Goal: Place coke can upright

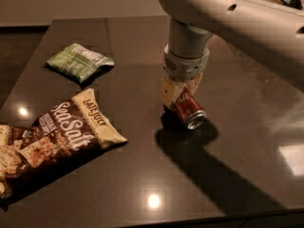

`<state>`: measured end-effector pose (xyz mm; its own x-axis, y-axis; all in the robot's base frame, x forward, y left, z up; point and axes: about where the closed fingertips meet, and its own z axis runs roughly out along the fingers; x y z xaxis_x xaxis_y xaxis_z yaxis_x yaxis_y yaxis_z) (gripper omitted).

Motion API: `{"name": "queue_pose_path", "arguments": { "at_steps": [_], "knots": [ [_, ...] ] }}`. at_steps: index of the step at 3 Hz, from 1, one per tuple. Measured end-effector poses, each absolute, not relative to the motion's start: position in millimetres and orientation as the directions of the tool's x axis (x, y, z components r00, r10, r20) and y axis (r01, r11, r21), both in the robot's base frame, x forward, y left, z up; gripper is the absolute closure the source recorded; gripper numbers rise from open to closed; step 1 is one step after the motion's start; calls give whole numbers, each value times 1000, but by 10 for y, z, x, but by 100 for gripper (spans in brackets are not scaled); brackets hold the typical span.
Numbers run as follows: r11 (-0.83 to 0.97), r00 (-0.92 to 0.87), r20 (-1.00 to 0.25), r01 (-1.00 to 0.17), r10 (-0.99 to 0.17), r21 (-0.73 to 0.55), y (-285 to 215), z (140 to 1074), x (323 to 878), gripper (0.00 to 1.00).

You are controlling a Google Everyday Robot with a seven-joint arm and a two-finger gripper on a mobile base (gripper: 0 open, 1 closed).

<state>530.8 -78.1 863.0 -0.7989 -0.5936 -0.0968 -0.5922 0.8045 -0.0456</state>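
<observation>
The coke can [189,112] is small and red with a silver end. It lies on its side on the dark table [142,165], silver end pointing front right. My gripper [181,92] comes straight down from the big pale arm [228,13] onto the can's rear half. Its cream fingers [168,91] are closing around the can on both sides, but it is not yet shut on the can. The can still rests on the table top.
A brown "Sea Salt" chip bag [57,137] lies at the front left. A green snack bag [78,61] lies at the back left. The table's front edge runs along the bottom of the view. The arm's shadow falls to the can's front right.
</observation>
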Motion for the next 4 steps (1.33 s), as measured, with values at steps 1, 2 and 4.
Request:
{"name": "queue_pose_path", "arguments": {
  "at_steps": [1,2,4],
  "knots": [
    [754,-732,-197,-654,-652,-65,-775,8819,5366,98],
    [684,-622,-343,-723,-704,-93,-737,9046,5408,100],
    [617,-418,-628,-776,-656,-127,-663,9333,5466,100]
  ]
}}
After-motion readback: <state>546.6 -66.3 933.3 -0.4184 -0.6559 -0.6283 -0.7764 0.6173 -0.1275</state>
